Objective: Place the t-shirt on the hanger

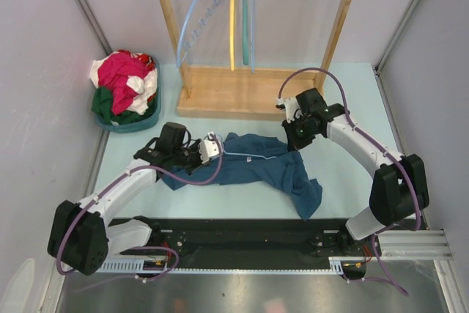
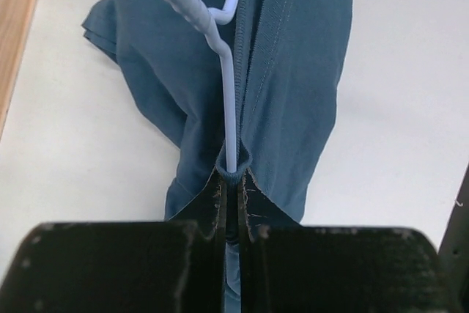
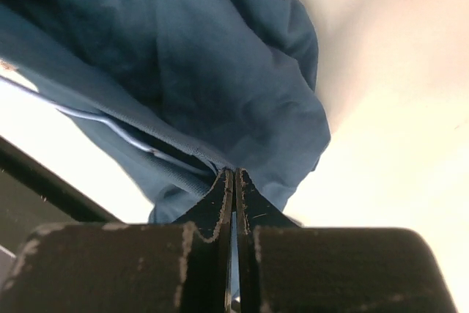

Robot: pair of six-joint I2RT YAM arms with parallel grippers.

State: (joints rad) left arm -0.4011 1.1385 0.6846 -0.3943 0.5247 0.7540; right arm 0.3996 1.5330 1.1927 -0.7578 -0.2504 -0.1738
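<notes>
The dark teal t-shirt [image 1: 253,168] lies bunched on the table between my two grippers. The thin pale wire hanger [image 1: 249,157] runs along its upper edge, partly inside the cloth. My left gripper [image 1: 209,149] is shut at the shirt's left end; in the left wrist view its jaws [image 2: 231,175] pinch the hanger wire [image 2: 229,100] together with a fold of the shirt [image 2: 293,71]. My right gripper [image 1: 294,135] is shut on the shirt's right end; in the right wrist view its jaws [image 3: 234,174] grip the shirt's edge [image 3: 220,71], and the wire [image 3: 110,124] shows inside the cloth.
A wooden rack [image 1: 227,93] stands behind the shirt, with a thick light-blue ridged hanger [image 1: 192,23], a yellow hanger [image 1: 233,27] and a teal hanger [image 1: 245,20] on its bar. A teal basket [image 1: 146,119] of pink, white and green clothes sits at the back left. Walls close both sides.
</notes>
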